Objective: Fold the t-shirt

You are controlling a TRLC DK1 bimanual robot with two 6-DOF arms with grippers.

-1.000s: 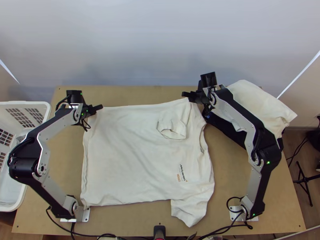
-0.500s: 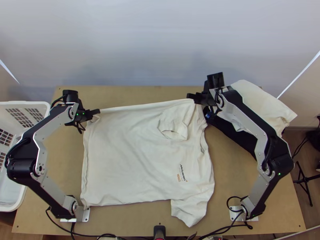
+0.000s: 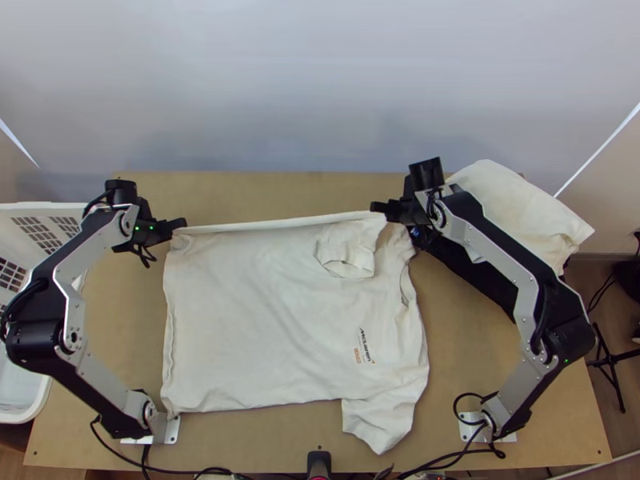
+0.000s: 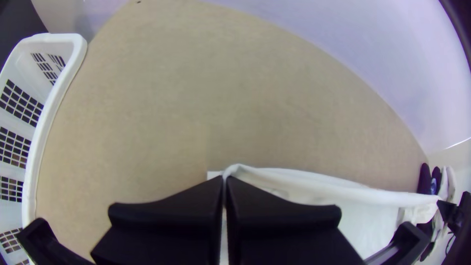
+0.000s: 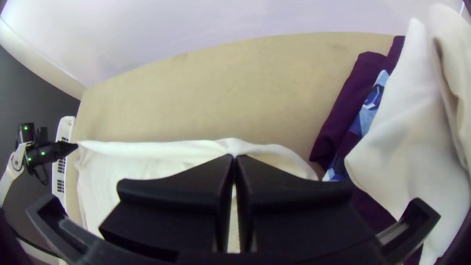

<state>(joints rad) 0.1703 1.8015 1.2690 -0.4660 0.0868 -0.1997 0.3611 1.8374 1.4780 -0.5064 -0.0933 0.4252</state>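
Note:
The white t-shirt lies spread sideways on the table, its printed end and one sleeve at lower right, the other sleeve folded inward on top. Its far edge is drawn taut between the grippers. My left gripper is shut on the far left corner; the left wrist view has the left gripper pinching the cloth. At the far right corner, near the inward sleeve, my right gripper is shut on the edge. In the right wrist view the right gripper pinches the cloth.
A white basket stands at the left table edge. Folded cloths, white over dark, are stacked at the back right, close beside the right gripper. A bare strip of table runs behind the shirt.
The left gripper has moved left and slightly toward the near side with its corner. The right gripper went a little right, then nearer. The far edge of the shirt has come nearer.

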